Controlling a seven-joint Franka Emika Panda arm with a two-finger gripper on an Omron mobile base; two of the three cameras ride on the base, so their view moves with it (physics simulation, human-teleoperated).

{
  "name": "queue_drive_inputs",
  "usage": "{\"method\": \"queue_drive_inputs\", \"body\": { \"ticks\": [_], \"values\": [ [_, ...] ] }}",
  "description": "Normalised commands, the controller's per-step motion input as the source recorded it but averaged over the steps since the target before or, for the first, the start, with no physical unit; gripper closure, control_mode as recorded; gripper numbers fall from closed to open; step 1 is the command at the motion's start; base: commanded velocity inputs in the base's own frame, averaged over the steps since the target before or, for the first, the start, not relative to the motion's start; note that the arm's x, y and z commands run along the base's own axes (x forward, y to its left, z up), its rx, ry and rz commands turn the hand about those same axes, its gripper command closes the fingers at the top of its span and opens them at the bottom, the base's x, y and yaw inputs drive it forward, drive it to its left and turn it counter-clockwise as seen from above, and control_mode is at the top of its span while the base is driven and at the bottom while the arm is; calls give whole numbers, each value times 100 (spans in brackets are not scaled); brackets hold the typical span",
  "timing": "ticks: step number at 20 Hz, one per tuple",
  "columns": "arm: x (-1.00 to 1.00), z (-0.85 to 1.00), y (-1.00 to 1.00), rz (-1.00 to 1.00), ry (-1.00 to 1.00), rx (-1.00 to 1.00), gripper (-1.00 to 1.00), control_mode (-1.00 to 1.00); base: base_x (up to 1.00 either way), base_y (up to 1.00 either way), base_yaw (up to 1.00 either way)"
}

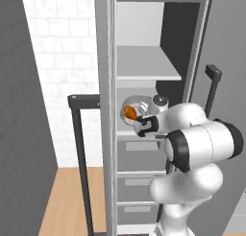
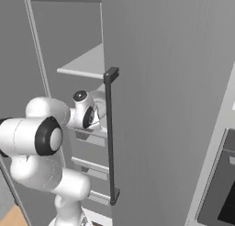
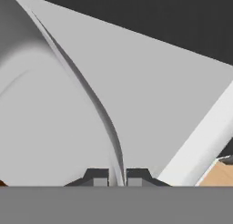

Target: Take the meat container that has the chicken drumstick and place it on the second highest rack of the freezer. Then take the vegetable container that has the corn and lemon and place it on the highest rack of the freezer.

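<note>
My tool (image 3: 117,176) is clamped on the thin rim of the container (image 1: 136,105), fingertips (image 3: 98,176) pinched together on it. Container sits over the lower shelf (image 1: 126,133) inside the open freezer (image 1: 106,62), drumstick (image 1: 129,112) in it. Upper shelf (image 1: 144,64) above is bare.

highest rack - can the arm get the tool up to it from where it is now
Probably yes. The freezer door stands open and the highest rack is bare, with free space above it. But the tool is shut on the rim of the meat container, at the lower shelf, so that must be released first.
</note>
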Motion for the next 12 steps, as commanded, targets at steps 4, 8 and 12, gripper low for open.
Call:
{"method": "queue_drive_inputs", "body": {
  "ticks": [4, 8, 12],
  "values": [
    [93, -10, -2, -9, 0, 0, -100, -100, 0, 0, 0],
    [71, -16, -7, -7, 0, -3, -100, -100, 0, 0, 0],
    [-3, 6, 0, -2, -3, 0, -100, -100, 0, 0, 0]
  ]
}}
